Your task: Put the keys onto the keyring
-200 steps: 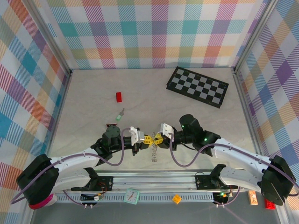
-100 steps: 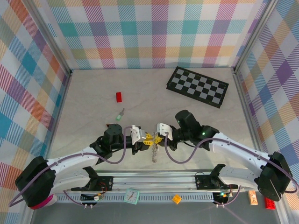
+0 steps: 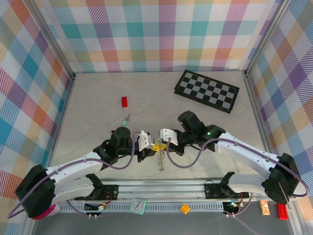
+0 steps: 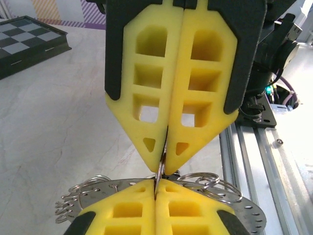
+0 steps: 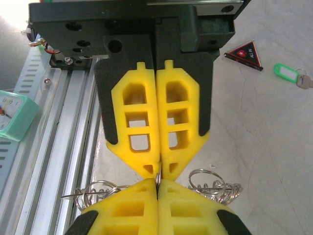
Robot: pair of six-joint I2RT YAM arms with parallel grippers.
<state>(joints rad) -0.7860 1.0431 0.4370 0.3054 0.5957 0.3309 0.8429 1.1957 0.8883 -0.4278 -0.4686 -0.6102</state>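
Note:
My left gripper (image 3: 152, 145) and right gripper (image 3: 163, 143) meet tip to tip near the table's front middle. Both are shut on the same thin wire of the keyring (image 3: 160, 159), a silver bunch of small loops hanging below them. In the left wrist view my left gripper (image 4: 157, 183) pinches the wire from below and the right gripper (image 4: 165, 168) from above, with keyring loops (image 4: 217, 182) spread to both sides. The right wrist view mirrors this: right gripper (image 5: 157, 182), left gripper (image 5: 159, 170), keyring loops (image 5: 215, 188). A light green key (image 3: 126, 120) (image 5: 286, 73) lies on the table, apart from both grippers.
A red brick (image 3: 124, 101) lies left of centre, and the chequered board (image 3: 207, 90) sits at the back right. A black and red triangular tag (image 5: 243, 53) lies near the green key. A teal clock (image 5: 12, 115) stands on the front rail (image 3: 161, 188).
The right arm's wrist has swung left and away from the front edge. The grippers stay tip to tip, and the keyring now hangs straighter below them.

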